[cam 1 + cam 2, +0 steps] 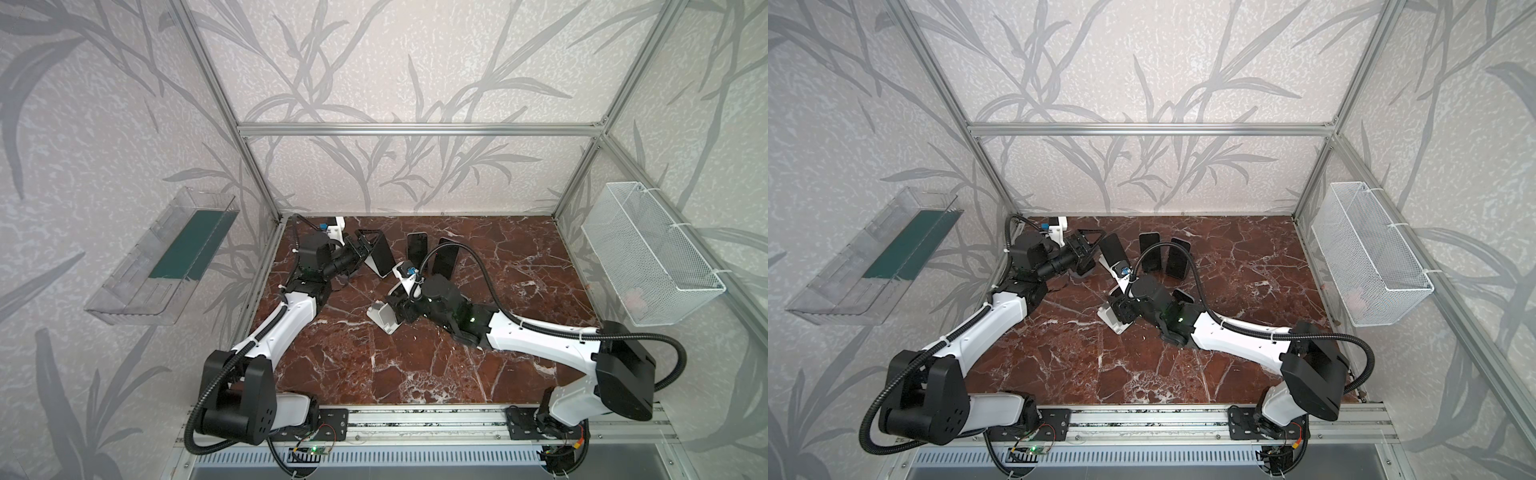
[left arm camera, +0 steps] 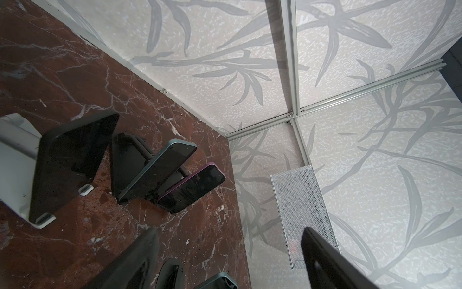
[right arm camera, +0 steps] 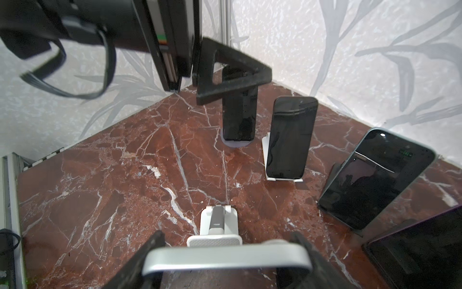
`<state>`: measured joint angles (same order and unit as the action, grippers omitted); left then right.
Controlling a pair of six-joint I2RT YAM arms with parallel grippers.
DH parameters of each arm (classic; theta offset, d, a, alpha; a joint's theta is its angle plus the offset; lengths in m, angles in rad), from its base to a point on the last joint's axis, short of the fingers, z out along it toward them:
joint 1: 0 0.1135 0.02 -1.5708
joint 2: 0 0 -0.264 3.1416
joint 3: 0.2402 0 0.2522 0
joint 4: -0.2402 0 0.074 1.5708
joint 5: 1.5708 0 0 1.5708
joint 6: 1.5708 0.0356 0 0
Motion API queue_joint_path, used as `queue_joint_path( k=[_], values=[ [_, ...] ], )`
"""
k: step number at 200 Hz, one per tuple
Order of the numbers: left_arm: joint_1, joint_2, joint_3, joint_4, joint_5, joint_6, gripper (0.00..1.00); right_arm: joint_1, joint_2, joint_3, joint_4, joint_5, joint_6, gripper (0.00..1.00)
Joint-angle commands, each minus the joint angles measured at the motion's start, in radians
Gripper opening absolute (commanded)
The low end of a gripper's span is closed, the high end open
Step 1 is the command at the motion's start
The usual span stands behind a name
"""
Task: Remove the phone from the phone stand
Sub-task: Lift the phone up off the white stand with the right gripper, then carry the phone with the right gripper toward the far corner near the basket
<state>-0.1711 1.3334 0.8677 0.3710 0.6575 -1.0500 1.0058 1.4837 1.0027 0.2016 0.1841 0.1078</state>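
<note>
Both top views are looking down from high above on the whole table [image 1: 415,365]; both wrist cameras are sitting low and close, sharing the standing phones [image 2: 160,172].

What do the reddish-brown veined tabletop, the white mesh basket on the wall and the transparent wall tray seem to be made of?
Reddish-brown veined tabletop: marble or a marble-look sheet, semi-glossy; white veins, faint sheen.
White mesh basket: probably painted metal; fine see-through grid, wire rim.
Transparent wall tray: clear glossy plastic; wallpaper shows through.
</note>
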Motion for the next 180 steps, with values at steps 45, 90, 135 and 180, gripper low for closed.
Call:
queue_joint_path(
  k=[45,90,135,180],
  values=[
    [-0.051,-0.019,0.030,0.004,-0.006,0.044,0.88,-0.011,-0.144,0.062,-0.086,0.117,-0.099,0.52],
    [-0.086,-0.061,0.003,0.062,-0.022,0.053,0.89,-0.079,-0.253,0.072,-0.169,0.149,-0.116,0.52],
    [-0.094,-0.045,-0.003,0.120,0.004,0.002,0.88,-0.229,-0.318,0.137,-0.282,0.145,-0.147,0.52],
    [-0.096,-0.098,0.001,0.081,-0.018,0.052,0.89,-0.363,-0.347,0.140,-0.294,0.178,-0.200,0.52]
  ],
)
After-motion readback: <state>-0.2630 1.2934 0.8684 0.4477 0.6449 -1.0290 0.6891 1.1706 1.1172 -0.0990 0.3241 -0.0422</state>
